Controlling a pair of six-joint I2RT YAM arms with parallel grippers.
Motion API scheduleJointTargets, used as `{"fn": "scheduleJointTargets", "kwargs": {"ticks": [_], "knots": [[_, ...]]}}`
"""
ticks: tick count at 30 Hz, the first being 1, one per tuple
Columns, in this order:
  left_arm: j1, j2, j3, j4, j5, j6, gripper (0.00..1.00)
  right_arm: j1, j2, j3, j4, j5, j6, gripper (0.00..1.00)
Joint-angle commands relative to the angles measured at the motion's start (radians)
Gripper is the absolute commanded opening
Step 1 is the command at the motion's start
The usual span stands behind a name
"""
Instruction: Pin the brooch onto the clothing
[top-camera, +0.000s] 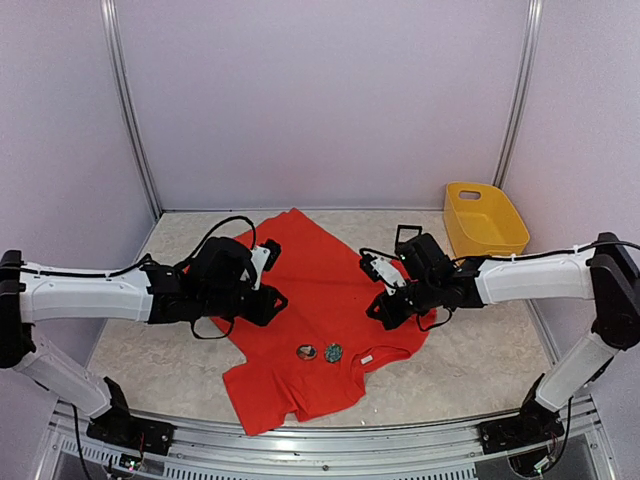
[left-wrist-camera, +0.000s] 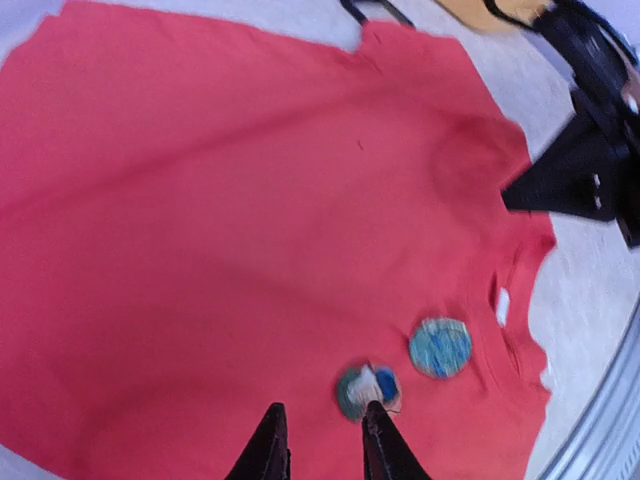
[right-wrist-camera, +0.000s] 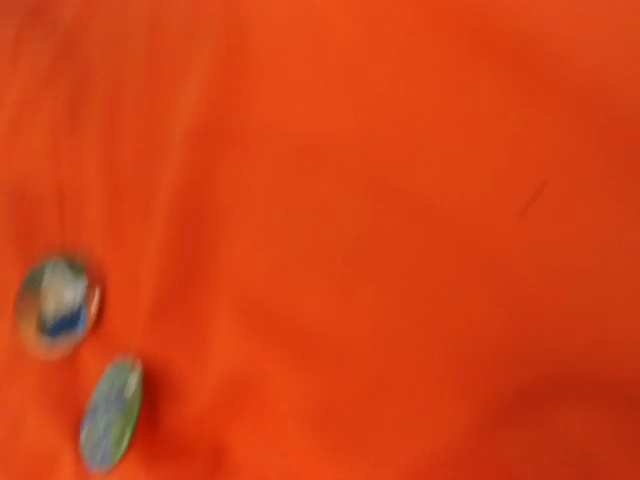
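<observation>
Two brooches (left-wrist-camera: 440, 347) are laid on the red T-shirt (left-wrist-camera: 200, 200); the left gripper (left-wrist-camera: 323, 418) is held slightly apart, seemingly empty; the right gripper's spread cannot be told.

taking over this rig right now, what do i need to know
Left end effector: open, empty, above the red T-shirt, just short of the white-and-blue brooch.
Right end effector: over the shirt's other side; open or shut unclear.
Blue-green brooch: beside the first, on the shirt.
Done: shirt spread out.
Left: grasp and pin a brooch; neither looks fastened, though that is unclear.
</observation>
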Motion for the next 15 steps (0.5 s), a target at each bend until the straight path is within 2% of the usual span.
{"fn": "scheduleJointTargets", "kwargs": {"ticks": [1, 4, 7, 10, 15], "knots": [[-0.138, -0.025, -0.193, -0.163, 0.103, -0.263, 0.21, 0.031, 0.06, -0.073, -0.067, -0.081, 0.174, 0.0], [-0.233, -0.02, -0.239, -0.252, 0.076, -0.342, 0.19, 0.034, 0.059, -0.138, -0.066, -0.051, 0.249, 0.0], [-0.29, 0.001, -0.28, -0.277, 0.106, -0.389, 0.18, 0.034, 0.042, -0.209, -0.067, -0.008, 0.313, 0.0], [-0.314, 0.005, -0.329, -0.308, 0.143, -0.464, 0.18, 0.032, 0.037, -0.24, -0.102, 0.042, 0.341, 0.0], [-0.337, -0.078, -0.398, -0.411, 0.14, -0.535, 0.18, 0.026, -0.011, -0.254, -0.18, 0.111, 0.341, 0.0]]}}
